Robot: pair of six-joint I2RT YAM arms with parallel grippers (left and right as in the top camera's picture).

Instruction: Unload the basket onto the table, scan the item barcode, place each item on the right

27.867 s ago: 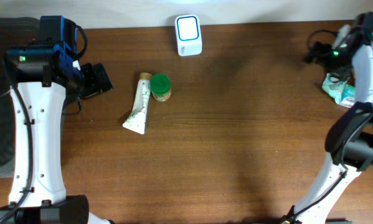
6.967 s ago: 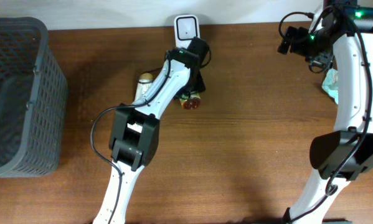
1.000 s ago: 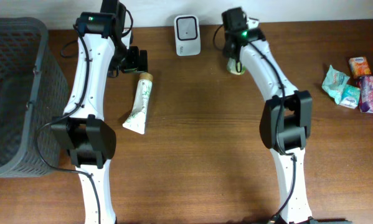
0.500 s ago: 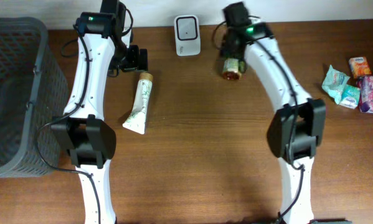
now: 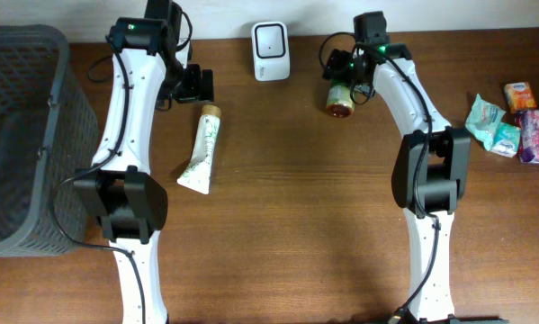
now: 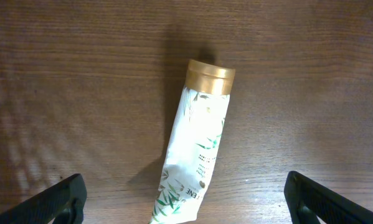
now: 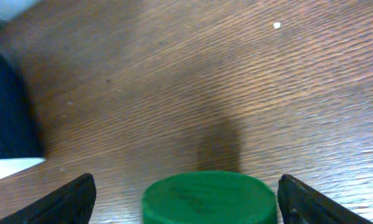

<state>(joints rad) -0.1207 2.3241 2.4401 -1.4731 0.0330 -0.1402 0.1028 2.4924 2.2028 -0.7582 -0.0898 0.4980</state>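
R gripper [image 7: 187,202]: jaws wide apart, holding nothing. The green-lidded jar [image 7: 208,196] sits between them w/o contact, resting on the tabletop [image 7: 236,74] just right of the scanner [image 5: 272,51] (near enough for a barcode pass, I judge). L gripper [image 6: 189,202]: fully open, empty, hovering over the tube [image 6: 198,143], prob. staged there as the next item to grasp.

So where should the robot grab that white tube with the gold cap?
Around the middle of the white tube, coming straight down from above. It lies flat on the table, so only its two long sides are free to pinch. The gold cap is short and round, probably slippery. The open left hand hangs over it.
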